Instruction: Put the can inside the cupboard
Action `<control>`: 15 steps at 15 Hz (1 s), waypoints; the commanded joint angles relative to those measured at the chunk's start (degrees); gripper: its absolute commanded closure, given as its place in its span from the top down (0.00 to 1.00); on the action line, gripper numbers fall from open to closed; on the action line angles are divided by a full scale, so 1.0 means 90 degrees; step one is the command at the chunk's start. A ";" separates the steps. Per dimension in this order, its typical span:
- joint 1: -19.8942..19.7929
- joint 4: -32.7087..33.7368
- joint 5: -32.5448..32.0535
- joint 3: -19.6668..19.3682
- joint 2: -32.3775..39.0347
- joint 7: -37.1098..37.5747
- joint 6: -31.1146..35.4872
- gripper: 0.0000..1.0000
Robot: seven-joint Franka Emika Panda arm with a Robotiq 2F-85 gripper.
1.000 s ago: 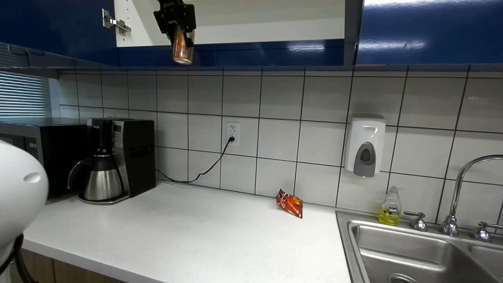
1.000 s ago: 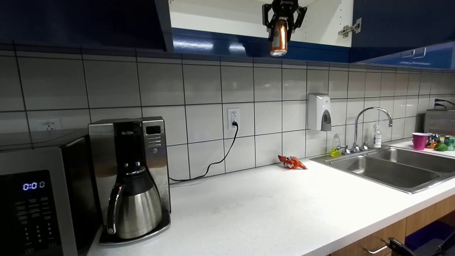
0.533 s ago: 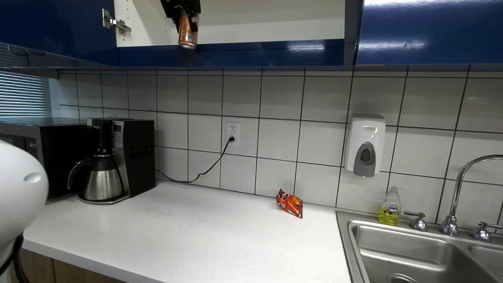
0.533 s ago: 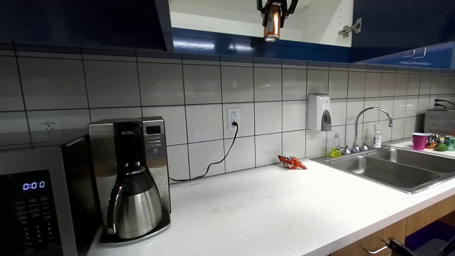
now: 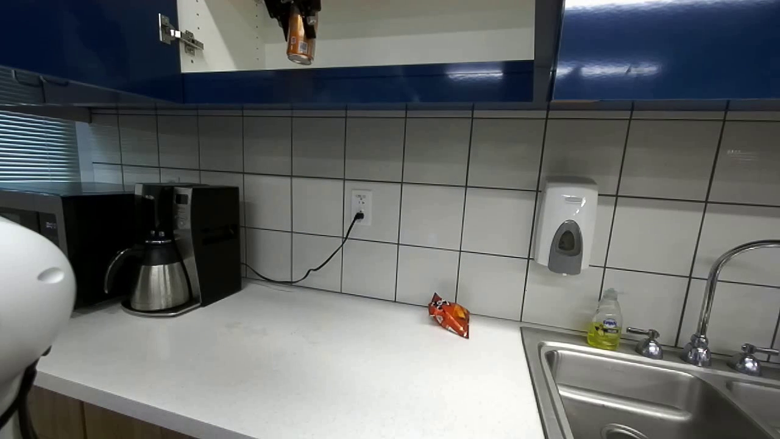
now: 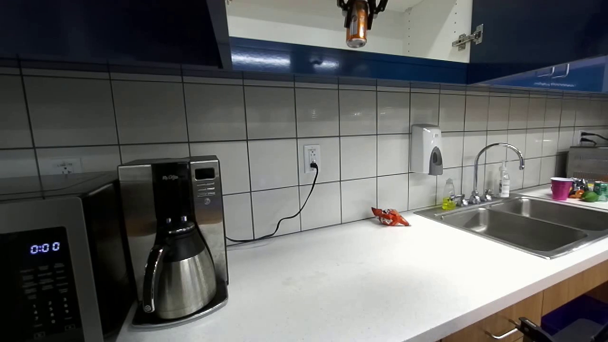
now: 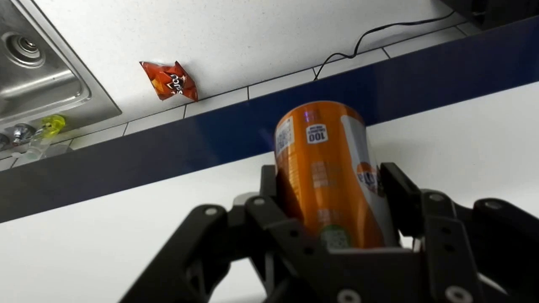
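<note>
After the can (image 5: 301,38), clasped in the hand (image 7: 330,185), was raised above the blue lower edge (image 5: 390,83) of the cupboard (image 5: 426,39), entry was judged possible.

Glare streaks on blue cupboard (image 5: 365,83); counter (image 6: 361,275) bright; upper tiles (image 6: 213,114) dim; tool (image 7: 330,185) slightly soft in wrist view.

The microwave display (image 6: 45,248) reads "0:00", the coffee maker (image 6: 210,223) "Mr. Coffee", the orange can (image 7: 330,172) an inverted "100"; the snack bag (image 7: 170,82) carries unclear lettering.
</note>
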 commanded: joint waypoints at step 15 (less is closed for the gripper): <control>0.0033 0.3395 -0.0208 -0.0272 0.2302 -0.0006 -0.1251 0.38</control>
